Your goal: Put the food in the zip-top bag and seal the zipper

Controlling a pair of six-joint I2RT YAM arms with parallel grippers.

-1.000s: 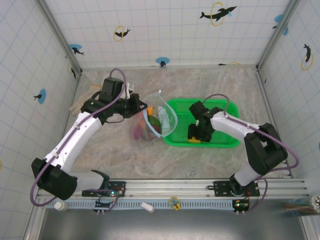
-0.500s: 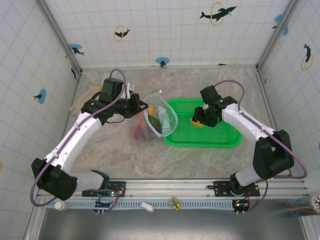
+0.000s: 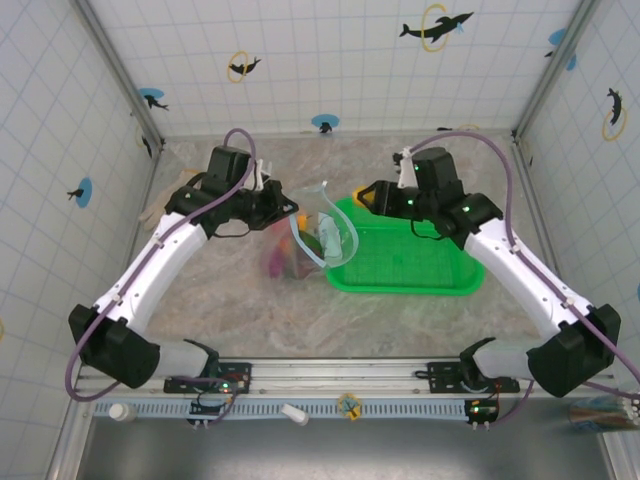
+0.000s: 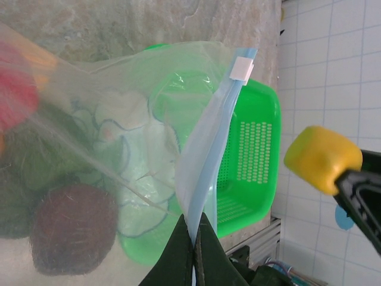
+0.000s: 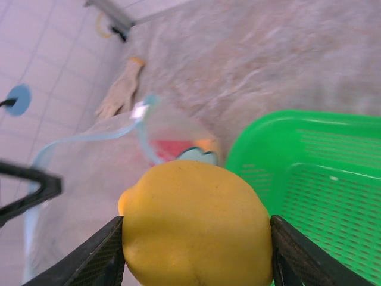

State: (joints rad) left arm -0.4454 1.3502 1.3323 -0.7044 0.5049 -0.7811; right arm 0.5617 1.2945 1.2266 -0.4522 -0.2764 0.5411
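Left fingers pinch the zipper; right fingers clamp the lemon, seemingly end-to-end.

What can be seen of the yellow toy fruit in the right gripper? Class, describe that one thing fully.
The yellow toy fruit is lemon-shaped: rounded, with a small nub at one end and a smooth, matte skin like plastic or foam. It looks whole and undented. The right gripper clamps it between two dark fingers, one on each side. It hangs in the air by the green basket's left end, near the open mouth of the zip-top bag, not yet inside.
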